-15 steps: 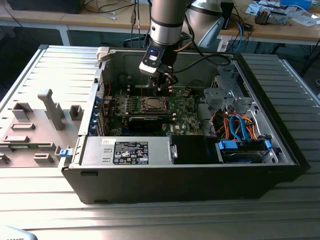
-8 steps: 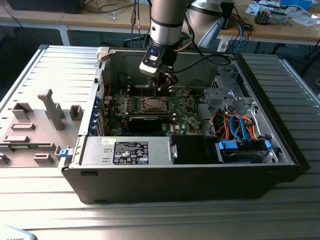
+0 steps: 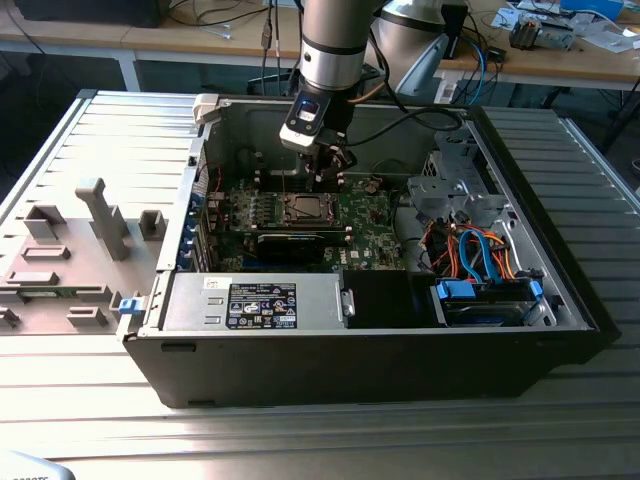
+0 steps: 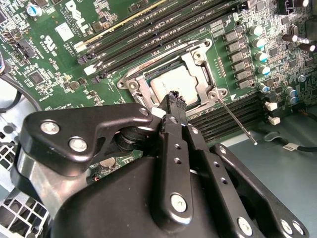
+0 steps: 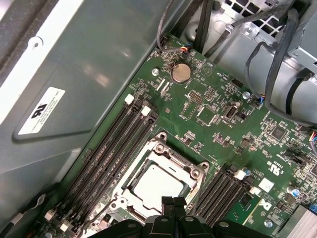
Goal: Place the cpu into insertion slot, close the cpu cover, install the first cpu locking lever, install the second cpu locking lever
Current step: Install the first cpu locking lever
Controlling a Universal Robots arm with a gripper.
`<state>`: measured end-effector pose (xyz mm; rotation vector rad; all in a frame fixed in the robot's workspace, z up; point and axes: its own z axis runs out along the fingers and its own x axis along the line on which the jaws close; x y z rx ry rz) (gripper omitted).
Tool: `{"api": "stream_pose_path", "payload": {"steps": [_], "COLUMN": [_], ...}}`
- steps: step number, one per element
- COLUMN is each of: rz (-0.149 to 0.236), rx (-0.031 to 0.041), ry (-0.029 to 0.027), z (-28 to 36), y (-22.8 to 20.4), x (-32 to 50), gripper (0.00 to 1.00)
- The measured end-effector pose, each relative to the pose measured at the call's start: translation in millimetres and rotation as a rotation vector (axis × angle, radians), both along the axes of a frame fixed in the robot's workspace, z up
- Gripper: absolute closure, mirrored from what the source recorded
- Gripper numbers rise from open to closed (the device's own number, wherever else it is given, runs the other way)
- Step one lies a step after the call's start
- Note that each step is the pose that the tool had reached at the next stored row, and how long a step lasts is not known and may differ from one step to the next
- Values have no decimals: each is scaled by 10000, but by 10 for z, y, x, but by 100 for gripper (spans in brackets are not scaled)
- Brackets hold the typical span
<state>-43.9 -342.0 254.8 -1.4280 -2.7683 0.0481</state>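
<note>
— Gripper?
— My black two-finger gripper (image 4: 173,99) is closed on nothing.
— Chip?
— Silvery-grey square cpu (image 5: 156,181) sits in the metal-rimmed insertion slot (image 3: 288,207), with the silvery frame cpu cover (image 5: 181,158) down. It lies just below my tips, toward the exterior view's left.

Robotics laboratory or electronics workshop. An industrial robot arm (image 3: 335,40) hangs over an opened computer case (image 3: 380,365) lying on its side on a ribbed metal table (image 3: 300,440). The green motherboard (image 5: 223,124) and the coloured drive cables (image 3: 480,250) inside the case are exposed. Grey moulded fixtures (image 3: 100,215) stand on the table at the exterior view's left. Behind, wooden-topped tables (image 3: 570,68) carry loose cables (image 3: 215,15) and small electronic parts (image 3: 540,32).
</note>
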Motion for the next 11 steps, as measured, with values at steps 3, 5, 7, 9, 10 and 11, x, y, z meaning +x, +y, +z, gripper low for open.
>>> {"api": "stream_pose_path", "payload": {"steps": [3,5,7,9,10,11], "rz": [38,54,76,102,111,118], "rx": [0,0,0,0,-1,-1], "ry": [0,0,0,0,0,1], "z": [0,0,0,0,0,0], "y": [0,0,0,0,0,0], "x": [0,0,0,0,0,0], "gripper": [89,89,89,89,89,89]}}
